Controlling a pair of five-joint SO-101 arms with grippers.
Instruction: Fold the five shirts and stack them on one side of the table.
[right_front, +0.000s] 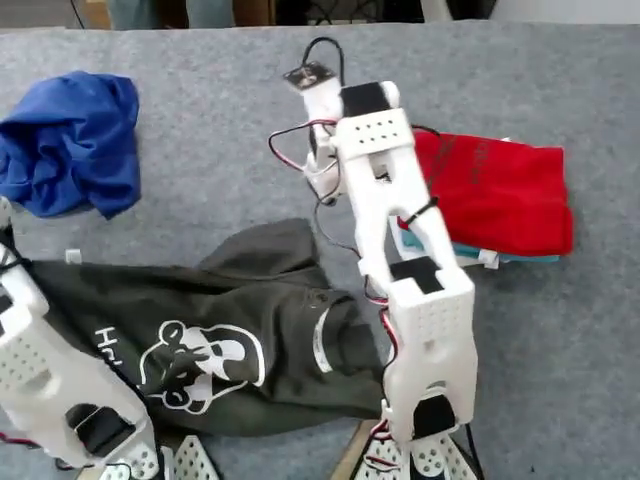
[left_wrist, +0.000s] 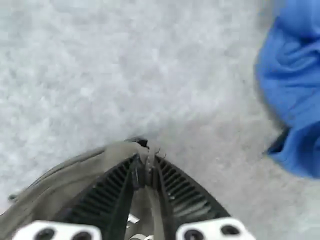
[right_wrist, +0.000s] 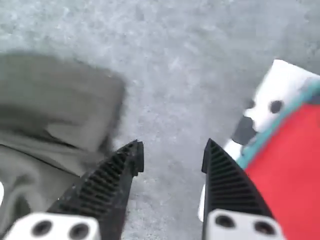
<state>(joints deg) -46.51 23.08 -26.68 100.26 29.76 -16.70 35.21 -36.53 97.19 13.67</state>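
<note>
Left hand (left_wrist: 148, 158) pinches the olive shirt (left_wrist: 62, 181); right hand (right_wrist: 172, 150) hangs spread.

The right gripper (right_wrist: 173, 150) hangs over the gray table (right_wrist: 175, 60), and its two black fingers (right_wrist: 115, 180) stand wide apart with bare table between them. One finger is right by a rumpled green shirt (right_wrist: 50, 110) that lies on the table. The other finger is just beside a pile of shirts, where a red shirt (right_wrist: 290, 175) lies on top of a teal shirt (right_wrist: 272, 132) and a white shirt (right_wrist: 277, 82) with dark marks peeks out from under them.
</note>
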